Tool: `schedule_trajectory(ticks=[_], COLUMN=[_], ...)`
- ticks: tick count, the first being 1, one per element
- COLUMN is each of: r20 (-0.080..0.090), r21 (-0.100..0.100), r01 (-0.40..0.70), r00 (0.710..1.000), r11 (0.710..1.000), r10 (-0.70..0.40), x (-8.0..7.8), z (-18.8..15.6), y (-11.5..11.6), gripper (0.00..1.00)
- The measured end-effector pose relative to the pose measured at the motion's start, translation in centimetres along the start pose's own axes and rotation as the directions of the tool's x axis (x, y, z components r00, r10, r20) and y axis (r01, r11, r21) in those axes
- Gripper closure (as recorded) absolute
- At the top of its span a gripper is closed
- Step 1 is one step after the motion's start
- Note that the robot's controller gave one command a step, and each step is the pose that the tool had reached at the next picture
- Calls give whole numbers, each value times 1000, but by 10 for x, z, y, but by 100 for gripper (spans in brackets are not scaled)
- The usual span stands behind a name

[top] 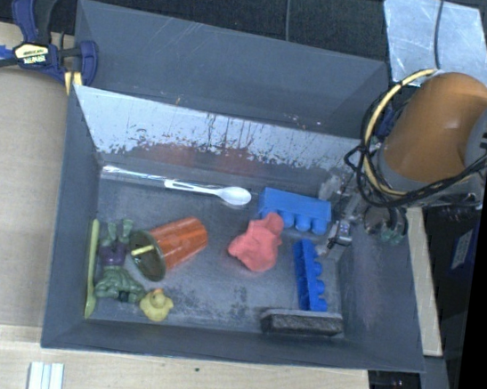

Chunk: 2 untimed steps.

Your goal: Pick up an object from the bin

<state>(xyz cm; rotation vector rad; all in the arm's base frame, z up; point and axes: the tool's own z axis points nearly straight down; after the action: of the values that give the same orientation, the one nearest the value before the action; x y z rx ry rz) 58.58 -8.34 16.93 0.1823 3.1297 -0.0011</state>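
My claw [339,234] sits low on the right side of the bin [241,81], and honestly I can't tell if it's wide or narrow from here. It's just beside the right end of the blue block [293,211], right at the far end of the blue strip [311,279]. Pink blob [256,245] is left of those, with a dark pad [302,323] by the front wall. Spoon [199,190], orange cup [175,242] and green figure [113,263] are further left.
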Motion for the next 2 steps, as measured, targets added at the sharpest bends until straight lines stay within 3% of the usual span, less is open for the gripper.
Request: schedule_trajectory(ticks=[1, 2], r20=[10, 2], r21=[3, 1], r01=[197, 71], r00=[980, 997], r11=[980, 997], r10=[-197, -72], x=[-17, -6], z=[3, 52], y=[51, 39], gripper=[0, 0])
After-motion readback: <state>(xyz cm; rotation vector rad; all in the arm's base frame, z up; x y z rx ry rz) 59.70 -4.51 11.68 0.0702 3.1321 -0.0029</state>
